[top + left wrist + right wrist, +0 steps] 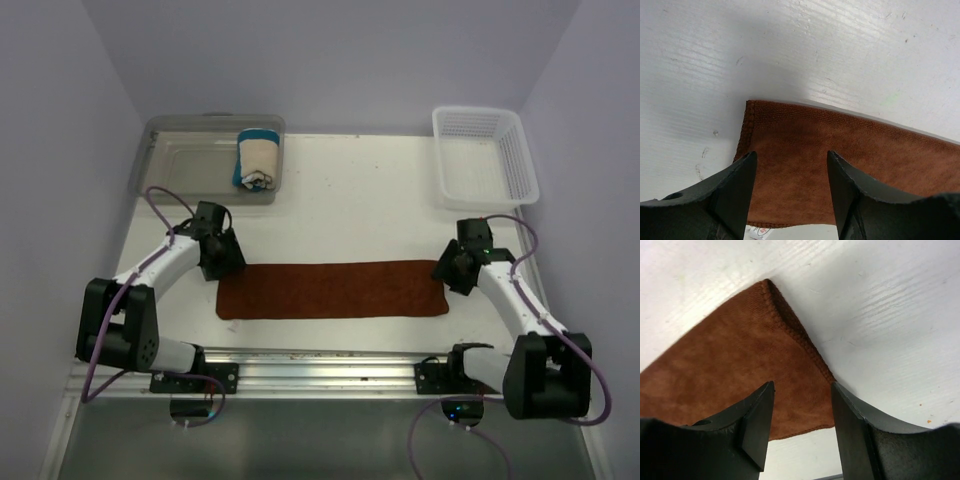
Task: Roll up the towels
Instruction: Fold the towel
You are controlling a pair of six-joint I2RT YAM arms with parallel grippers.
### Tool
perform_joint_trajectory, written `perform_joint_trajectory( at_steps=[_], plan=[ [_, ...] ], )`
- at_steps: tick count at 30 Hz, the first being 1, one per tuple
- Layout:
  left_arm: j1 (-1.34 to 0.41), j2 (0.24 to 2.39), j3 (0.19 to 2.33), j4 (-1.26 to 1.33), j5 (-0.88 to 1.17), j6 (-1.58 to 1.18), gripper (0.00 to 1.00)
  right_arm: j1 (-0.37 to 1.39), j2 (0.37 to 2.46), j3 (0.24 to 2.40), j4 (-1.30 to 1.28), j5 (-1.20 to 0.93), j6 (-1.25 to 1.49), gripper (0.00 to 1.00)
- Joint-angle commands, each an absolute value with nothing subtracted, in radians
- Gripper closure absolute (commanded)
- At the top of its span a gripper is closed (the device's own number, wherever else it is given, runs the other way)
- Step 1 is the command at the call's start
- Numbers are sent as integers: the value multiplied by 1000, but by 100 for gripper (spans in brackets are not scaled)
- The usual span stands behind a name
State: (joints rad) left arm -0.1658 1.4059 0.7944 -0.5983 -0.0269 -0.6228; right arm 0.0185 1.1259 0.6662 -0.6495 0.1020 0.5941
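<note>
The rust-brown towel (332, 289) lies flat as a long strip across the near half of the table. My left gripper (224, 262) hovers over its left end, jaws open, with bare brown cloth (790, 170) showing between the fingers. Over the towel's right end my right gripper (448, 272) also stands open, and brown cloth lies between its fingers. Neither gripper pinches the cloth. The cream towel with blue edges (257, 159) sits rolled inside the clear plastic bin (190, 160) at the back left.
A white mesh basket (485, 155) stands at the back right corner. A metal rail (320, 365) runs along the near edge between the arm bases. Purple walls close in the table on three sides.
</note>
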Motion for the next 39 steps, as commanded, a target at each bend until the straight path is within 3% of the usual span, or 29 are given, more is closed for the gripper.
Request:
perform_joint_trajectory(
  at_steps=[1, 6, 8, 12, 18, 21, 29, 39],
  plan=[
    [-158, 1376, 787, -580, -9, -600, 38, 17, 1216, 670, -617, 89, 609, 47],
    [-156, 1371, 796, -597, -9, -603, 38, 17, 1308, 667, -563, 80, 592, 48],
    [-156, 1373, 792, -597, -12, -604, 38, 17, 1333, 661, -549, 81, 584, 53],
    [-156, 1381, 773, -592, -9, -600, 38, 17, 1329, 646, -534, 89, 580, 78],
    [-155, 1382, 764, -584, -6, -606, 38, 18, 1318, 653, -540, 91, 561, 85],
    [-156, 1385, 759, -589, -9, -606, 38, 17, 1293, 666, -555, 90, 561, 100],
    [-158, 1387, 712, -551, -6, -618, 39, 31, 1100, 771, -681, 60, 515, 100],
    [-216, 1457, 673, -459, 90, -653, 41, 193, 986, 945, -788, 3, 620, 100]
  ],
)
